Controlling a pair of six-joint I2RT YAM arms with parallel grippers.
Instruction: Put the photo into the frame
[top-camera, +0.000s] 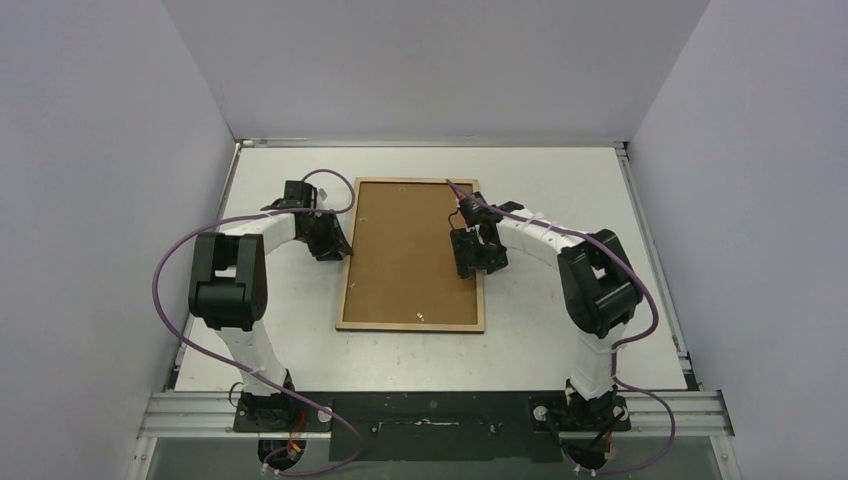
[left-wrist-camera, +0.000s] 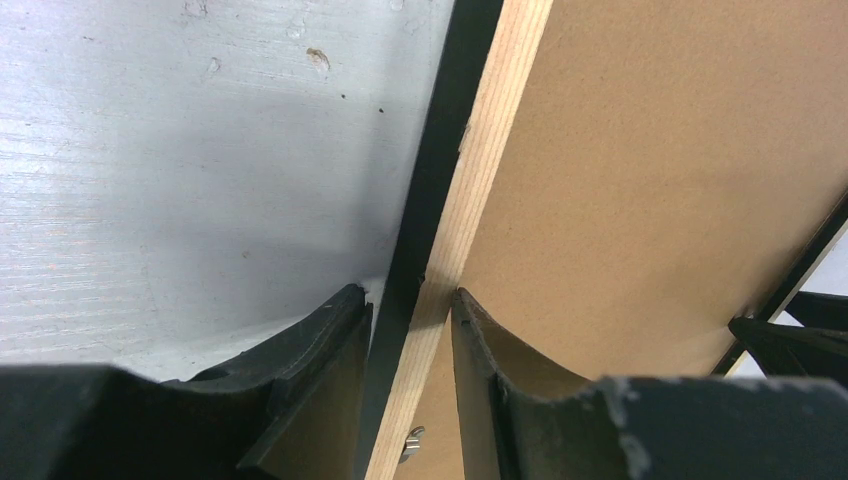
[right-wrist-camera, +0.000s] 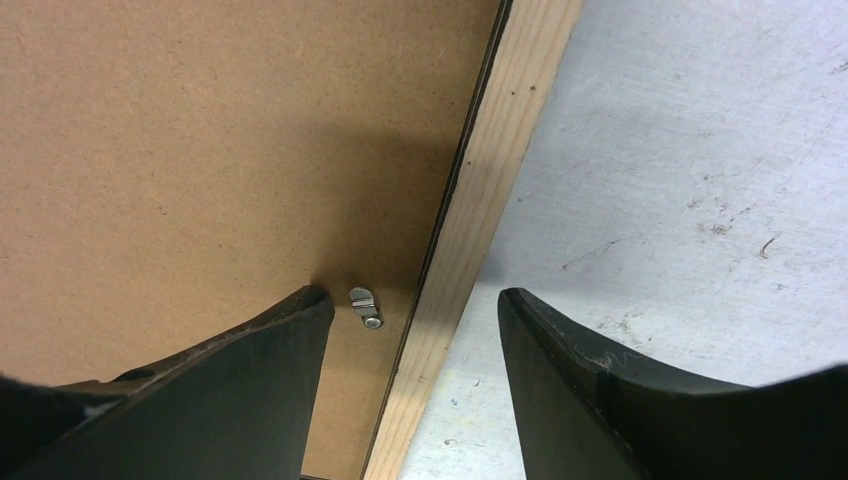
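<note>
Thin-rimmed rectangular frame, wood back up, lies mid-table w/ brown backing board in it; photo not visible. My left gripper straddles the left rim, can't tell if clamped. My right gripper stands jaws apart over the right rim. Step prob.: taking hold. Next needs both pinched and a level lift.

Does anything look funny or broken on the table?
Nothing looks broken or spilled. The frame lies back side up with its brown backing board showing, and no photo is in sight. The left hand and right hand each straddle one long rim.
</note>
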